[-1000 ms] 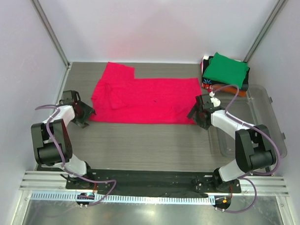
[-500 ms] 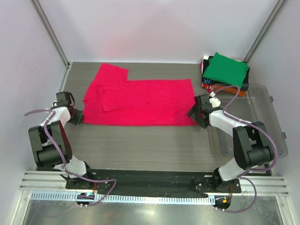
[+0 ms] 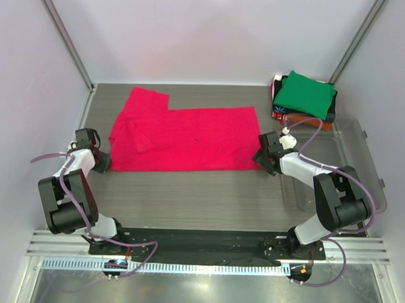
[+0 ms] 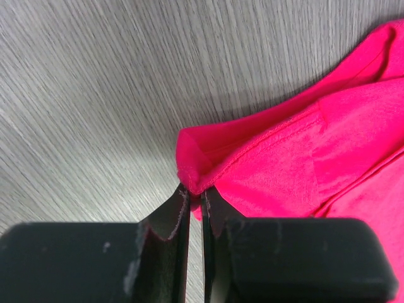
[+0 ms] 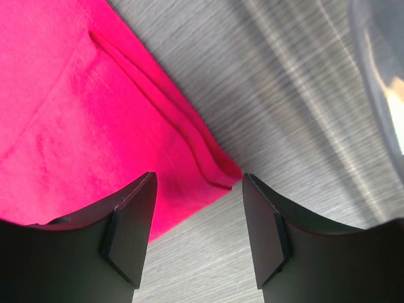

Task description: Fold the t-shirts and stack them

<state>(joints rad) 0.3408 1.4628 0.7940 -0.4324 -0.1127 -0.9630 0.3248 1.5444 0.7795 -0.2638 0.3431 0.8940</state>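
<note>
The left gripper [image 4: 194, 192] is pinching a thin fold at one near corner of the crimson t-shirt [image 3: 189, 138] spread on the table [image 3: 201, 191], while the right gripper [image 5: 199, 178] is straddling the other corner wide apart (gripping nothing), so a lone pull is likely risking slippage.

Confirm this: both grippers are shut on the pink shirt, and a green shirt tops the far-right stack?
Not quite. Only the left gripper is shut on the pink shirt; the right wrist view shows the right gripper open, fingers astride the shirt's corner. The green shirt does top that stack.
</note>
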